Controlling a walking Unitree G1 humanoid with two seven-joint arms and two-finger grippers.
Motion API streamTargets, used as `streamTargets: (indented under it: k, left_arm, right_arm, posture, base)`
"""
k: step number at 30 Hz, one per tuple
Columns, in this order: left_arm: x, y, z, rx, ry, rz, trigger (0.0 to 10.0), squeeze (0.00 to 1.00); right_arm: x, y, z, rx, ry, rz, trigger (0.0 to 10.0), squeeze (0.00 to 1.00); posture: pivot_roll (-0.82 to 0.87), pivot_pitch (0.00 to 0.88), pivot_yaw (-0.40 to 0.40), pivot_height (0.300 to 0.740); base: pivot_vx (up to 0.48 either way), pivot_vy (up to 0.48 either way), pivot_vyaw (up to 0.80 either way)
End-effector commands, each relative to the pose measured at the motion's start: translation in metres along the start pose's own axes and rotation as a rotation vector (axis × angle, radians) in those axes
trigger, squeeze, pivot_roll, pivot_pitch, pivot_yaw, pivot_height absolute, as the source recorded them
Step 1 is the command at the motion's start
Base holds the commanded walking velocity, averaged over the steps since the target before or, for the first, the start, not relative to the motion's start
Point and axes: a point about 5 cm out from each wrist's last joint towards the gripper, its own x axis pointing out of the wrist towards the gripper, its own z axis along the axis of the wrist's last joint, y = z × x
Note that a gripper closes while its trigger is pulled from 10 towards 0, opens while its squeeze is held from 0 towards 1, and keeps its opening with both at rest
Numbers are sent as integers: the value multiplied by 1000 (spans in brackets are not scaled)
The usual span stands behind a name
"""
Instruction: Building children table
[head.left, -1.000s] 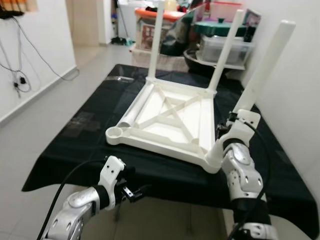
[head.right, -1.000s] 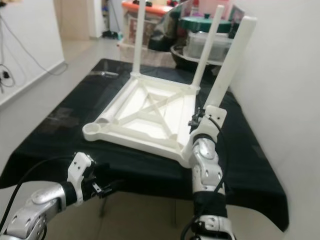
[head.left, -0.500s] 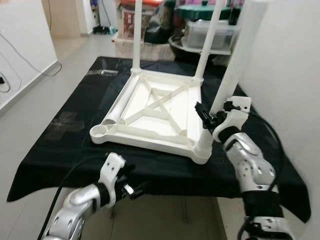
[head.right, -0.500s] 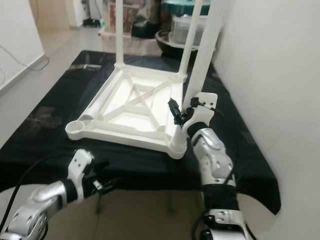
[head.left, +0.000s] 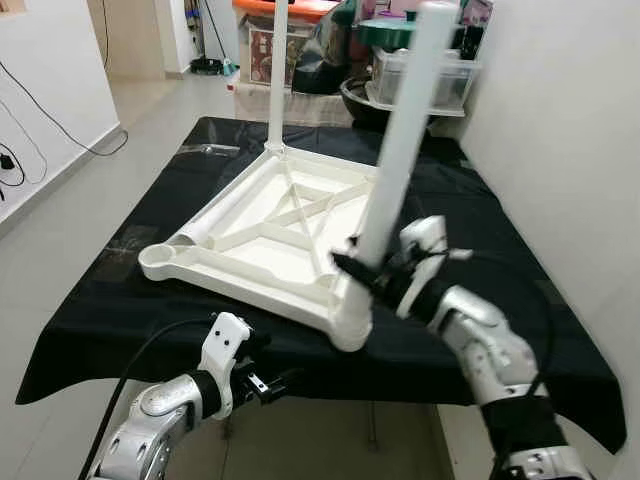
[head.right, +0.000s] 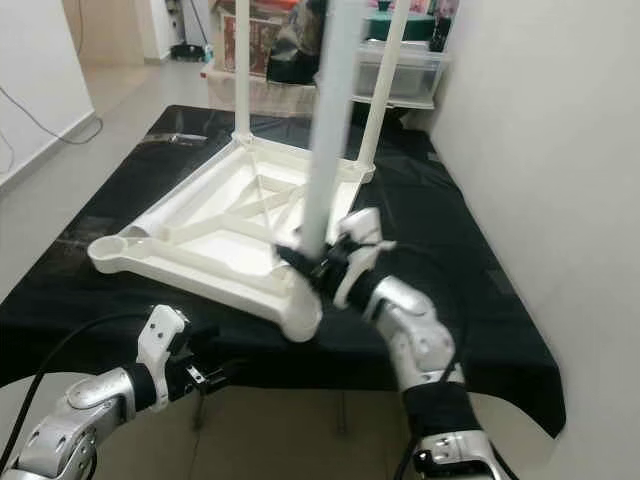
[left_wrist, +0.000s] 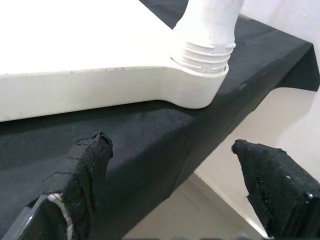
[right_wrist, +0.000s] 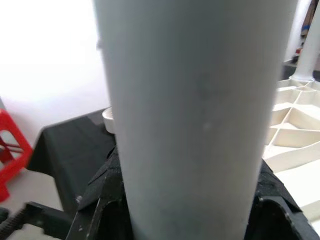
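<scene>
A white plastic tabletop (head.left: 262, 235) lies upside down on a bench draped in black cloth (head.left: 120, 300), filling the middle of the head views, its ribbed underside facing up. Two legs stand upright in its far corners: one (head.left: 277, 70) at the upper centre, another (head.right: 377, 90) just to the right of it. The near left corner shows a bare round socket (head.left: 162, 257). At the near right corner a third leg (head.left: 400, 140) rises from its socket, tilted a little to the right, and the right gripper (head.left: 372, 272) is clenched around it low down, just above the corner; in the right wrist view the leg (right_wrist: 200, 115) sits between the black fingers (right_wrist: 102, 200), which press on both its sides. The left gripper (head.left: 270, 381) hangs level with the bench's near edge at the lower left, its fingers (left_wrist: 82, 170) spread apart and holding nothing; its wrist view looks at the threaded foot of the leg (left_wrist: 207, 50) seated in the tabletop corner. Storage boxes (head.left: 420, 75) and clutter stand beyond the bench at the top of the frame, and a white wall (head.left: 560, 150) runs down the right side.
</scene>
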Motion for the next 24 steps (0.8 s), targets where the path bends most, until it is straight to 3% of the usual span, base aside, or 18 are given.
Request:
streamTargets:
  k: [1, 2, 3, 4, 6, 7, 9, 10, 11, 13, 14, 16, 19, 20, 24]
  left_arm:
    - [-1, -3, -3, -1, 11, -2, 10000, 0]
    - [-1, -3, -3, -1, 11, -2, 10000, 0]
    - [-1, -3, -3, 0, 13, 0, 10000, 0]
    - [0, -2, -2, 0, 9, 0, 10000, 0]
    - [1, -2, 0, 2, 6, -2, 10000, 0]
    - [1, -2, 0, 2, 6, -2, 10000, 0]
    - [1, -1, -1, 5, 8, -3, 10000, 0]
    - [1, -1, -1, 5, 8, -3, 10000, 0]
    - [1, -1, -1, 5, 9, -4, 10000, 0]
    - [2, -1, -1, 4, 8, -2, 10000, 0]
    - [2, -2, -1, 5, 8, -3, 10000, 0]
    - [2, -3, 0, 4, 8, -4, 10000, 0]
    - [2, -3, -1, 4, 9, -7, 10000, 0]
    - [3, -2, -1, 6, 12, -6, 10000, 0]
    - [5, 1, 3, 10, 2, -6, 10000, 0]
  right_arm:
    - [-5, -21, -32, 37, 168, -249, 0, 0]
    - [-5, -21, -32, 37, 168, -249, 0, 0]
    - [-8, -32, -35, 55, 195, -386, 0, 0]
    - [-17, -50, -40, 122, 210, -637, 0, 0]
    - [-33, -63, -43, 168, 203, -894, 0, 0]
    - [-33, -63, -43, 168, 203, -894, 0, 0]
    - [-51, -68, -45, 133, 193, -1132, 0, 0]
    - [-51, -68, -45, 133, 193, -1132, 0, 0]
    - [-59, -68, -45, 107, 185, -1224, 0, 0]
    - [-51, -47, -47, 121, 170, -1196, 0, 0]
    - [-36, -27, -47, 143, 175, -1070, 10000, 0]
    - [-28, -19, -43, 142, 145, -1003, 10000, 0]
    - [-12, -4, -22, 82, -17, -837, 10000, 0]
    - [-8, -7, -16, 54, -26, -812, 10000, 1000]
    - [2, -19, 2, 40, -50, -707, 10000, 1000]
  posture:
    - [99, 0, -125, 740]
    - [99, 0, -125, 740]
    - [99, 0, -125, 740]
    - [92, 0, -121, 740]
    - [91, 0, -118, 740]
    - [91, 0, -118, 740]
    - [87, 0, -114, 740]
    - [87, 0, -114, 740]
    - [87, 0, -114, 740]
    - [82, 0, -107, 740]
    - [82, 0, -104, 740]
    - [82, 0, -104, 740]
    - [82, 0, -104, 740]
    - [80, 0, -102, 740]
    - [79, 0, -103, 740]
  base:
    - [0, 0, 0]
    - [0, 0, 0]
    - [0, 0, 0]
    - [0, 0, 0]
    - [0, 0, 0]
    - [0, 0, 0]
    - [0, 0, 0]
    - [0, 0, 0]
    - [0, 0, 0]
    - [0, 0, 0]
    - [0, 0, 0]
    - [0, 0, 0]
    - [0, 0, 0]
    - [0, 0, 0]
    - [0, 0, 0]
